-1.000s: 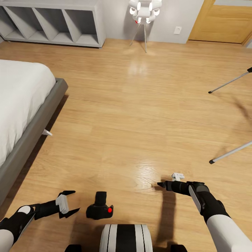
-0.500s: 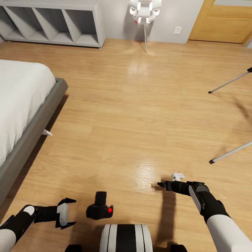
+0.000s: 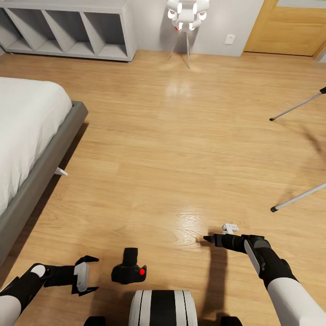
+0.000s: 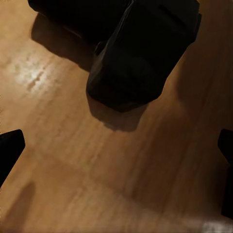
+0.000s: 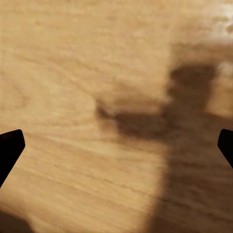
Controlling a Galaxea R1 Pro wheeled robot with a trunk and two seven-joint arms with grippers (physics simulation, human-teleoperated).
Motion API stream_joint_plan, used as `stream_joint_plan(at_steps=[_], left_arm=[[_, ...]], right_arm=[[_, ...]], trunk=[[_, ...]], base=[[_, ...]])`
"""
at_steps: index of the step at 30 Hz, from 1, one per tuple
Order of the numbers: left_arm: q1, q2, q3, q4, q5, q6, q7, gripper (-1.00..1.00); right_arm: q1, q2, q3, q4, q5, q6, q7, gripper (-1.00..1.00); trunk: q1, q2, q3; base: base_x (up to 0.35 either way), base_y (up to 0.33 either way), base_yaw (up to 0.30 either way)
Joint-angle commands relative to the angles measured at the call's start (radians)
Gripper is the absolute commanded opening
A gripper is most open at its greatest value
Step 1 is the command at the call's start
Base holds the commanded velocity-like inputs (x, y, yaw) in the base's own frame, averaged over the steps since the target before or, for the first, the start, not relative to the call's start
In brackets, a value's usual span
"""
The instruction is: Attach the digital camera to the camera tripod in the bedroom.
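The digital camera (image 3: 129,269), small and black with a red button, lies on the wood floor just in front of my base. It appears as a dark box (image 4: 141,53) in the left wrist view. My left gripper (image 3: 93,275) hovers low to its left, open and a short gap away; its fingertips (image 4: 9,150) hold nothing. My right gripper (image 3: 207,238) points left over bare floor and is open, with one black fingertip (image 5: 9,145) at each edge of its wrist view. Two silver legs of the camera tripod (image 3: 296,106) reach in at the right edge; its head is out of view.
A white-mattress bed (image 3: 27,122) on a grey frame runs along the left. Grey cube shelves (image 3: 68,31), a white-ball floor lamp (image 3: 187,18) and an oak door (image 3: 290,27) line the far wall. Open wood floor lies between them and me.
My left gripper has drawn back to the left and lower, away from the camera, then stopped. The camera, the right arm and the view have not moved.
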Motion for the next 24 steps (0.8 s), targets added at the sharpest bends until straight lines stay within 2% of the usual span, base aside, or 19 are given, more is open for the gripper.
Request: stream_joint_plan(at_steps=[1,7,10,11,14,24], left_arm=[[0.000,-0.001,0.005,-0.001,-0.005,-0.002,-0.005,1.00],[0.000,-0.008,0.006,-0.003,-0.005,-0.001,-0.007,1.00],[0.000,-0.021,0.006,-0.003,-0.005,0.001,-0.007,1.00],[0.000,-0.043,0.005,-0.003,-0.006,0.003,-0.008,1.00],[0.000,-0.057,0.004,-0.003,-0.006,0.005,-0.008,1.00],[0.000,-0.058,0.003,0.011,-0.017,0.004,0.000,1.00]], right_arm=[[0.000,0.000,-0.003,-0.001,0.001,0.006,0.005,1.00],[0.000,0.002,-0.003,-0.001,0.001,0.006,0.004,1.00],[0.000,0.001,-0.004,-0.001,0.002,0.006,0.000,1.00],[0.000,0.000,-0.004,-0.001,0.001,0.006,-0.004,1.00],[0.000,0.000,-0.004,-0.001,0.001,0.006,-0.007,1.00],[0.000,0.000,-0.004,-0.001,0.001,0.005,-0.009,1.00]], trunk=[[0.000,0.000,-0.001],[0.000,0.000,-0.001],[0.000,0.000,-0.001],[0.000,0.000,-0.001],[0.000,0.000,-0.001],[0.000,0.000,-0.001]], base=[[0.000,0.000,0.000],[0.000,0.000,0.000],[0.000,0.000,0.000],[0.000,0.000,0.000],[0.000,0.000,0.000],[0.000,0.000,0.000]])
